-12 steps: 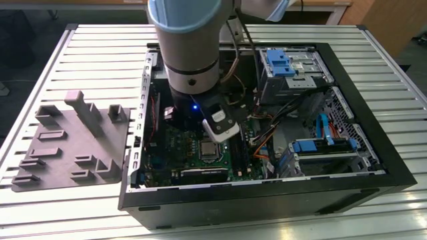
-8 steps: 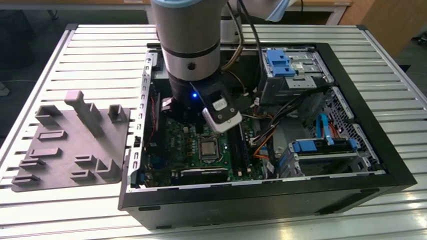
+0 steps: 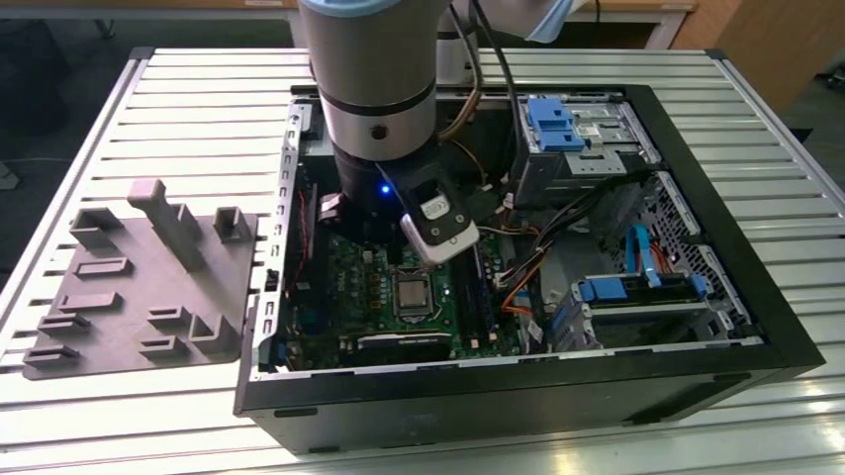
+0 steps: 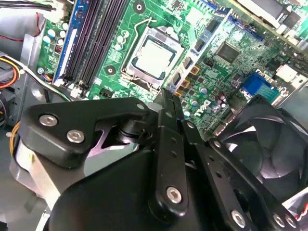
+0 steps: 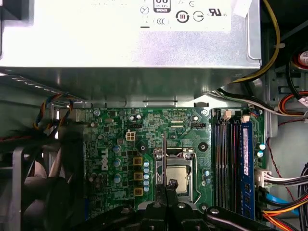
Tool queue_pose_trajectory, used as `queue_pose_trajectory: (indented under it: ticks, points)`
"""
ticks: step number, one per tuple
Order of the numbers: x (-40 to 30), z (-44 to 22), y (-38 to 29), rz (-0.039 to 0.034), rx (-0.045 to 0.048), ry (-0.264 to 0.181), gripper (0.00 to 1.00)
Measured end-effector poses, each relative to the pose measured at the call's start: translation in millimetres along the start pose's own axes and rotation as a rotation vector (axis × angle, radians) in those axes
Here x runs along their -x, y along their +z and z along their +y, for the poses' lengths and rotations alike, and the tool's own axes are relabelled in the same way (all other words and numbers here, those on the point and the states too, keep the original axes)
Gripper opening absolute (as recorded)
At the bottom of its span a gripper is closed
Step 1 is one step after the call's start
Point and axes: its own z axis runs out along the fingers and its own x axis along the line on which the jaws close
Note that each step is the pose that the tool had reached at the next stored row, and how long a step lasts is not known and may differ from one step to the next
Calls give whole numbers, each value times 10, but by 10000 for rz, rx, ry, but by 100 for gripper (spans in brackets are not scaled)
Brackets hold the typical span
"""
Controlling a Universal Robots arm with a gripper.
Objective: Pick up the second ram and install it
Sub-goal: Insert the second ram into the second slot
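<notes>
The second ram is in my gripper. My gripper hangs inside the open computer case, just above the green motherboard. Its black fingers are closed on the thin ram stick, over the edge of the silver processor socket. The long black memory slots run beside the socket, a short way from the fingertips. A blue strip fills the outermost slot. In the exterior view the arm's grey wrist reaches down into the case.
A grey fixture plate with upright holders lies on the slatted table at the exterior view's left. Inside the case are a silver power supply, a black fan, blue drive cages and bundles of coloured cables.
</notes>
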Motion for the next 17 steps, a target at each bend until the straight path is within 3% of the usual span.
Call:
queue_pose_trajectory:
  ticks: [9,17]
  points:
    - [6,0,0,-1,-1,0,12]
    - [57,1,3,-2,0,0,12]
